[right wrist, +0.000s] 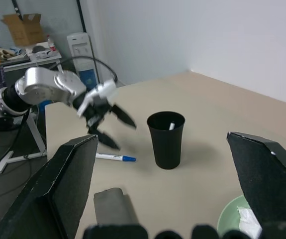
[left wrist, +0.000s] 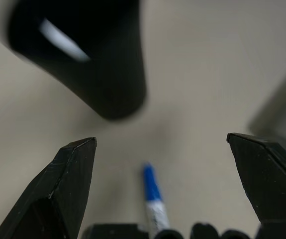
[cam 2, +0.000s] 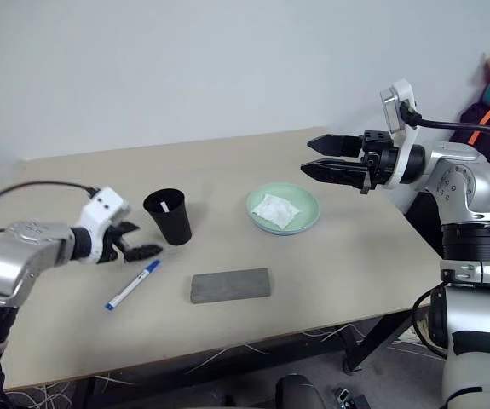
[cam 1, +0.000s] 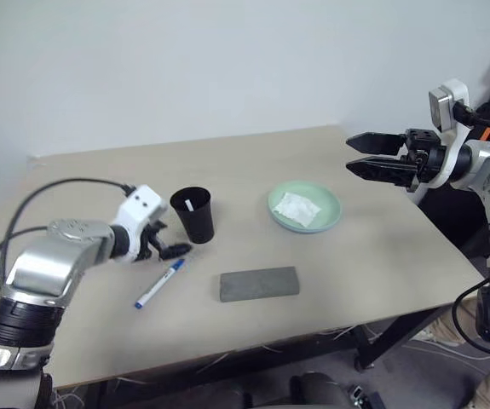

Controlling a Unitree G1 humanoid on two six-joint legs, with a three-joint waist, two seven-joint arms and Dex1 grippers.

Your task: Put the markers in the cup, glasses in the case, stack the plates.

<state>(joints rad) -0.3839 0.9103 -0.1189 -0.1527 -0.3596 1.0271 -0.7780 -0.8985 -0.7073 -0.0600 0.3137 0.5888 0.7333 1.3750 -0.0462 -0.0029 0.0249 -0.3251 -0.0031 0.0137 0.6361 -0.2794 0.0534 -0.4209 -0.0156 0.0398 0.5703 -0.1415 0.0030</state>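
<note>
Blue-capped marker (cam 1: 159,284): white barrel, lying flat on the table (cam 1: 355,256), just near-left of the upright black cup (cam 1: 193,215), which holds a white marker. Grey case (cam 1: 259,284) lies closed to its right. Left gripper (cam 1: 166,239) hovers over the marker, jaws open, empty. Right gripper (cam 1: 364,155) raised at far right, jaws open.

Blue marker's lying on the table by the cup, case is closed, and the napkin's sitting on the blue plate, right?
Not quite: the napkin sits on the mint green plate, as the left eye view shows. The blue marker by the cup and the closed case are right.
</note>
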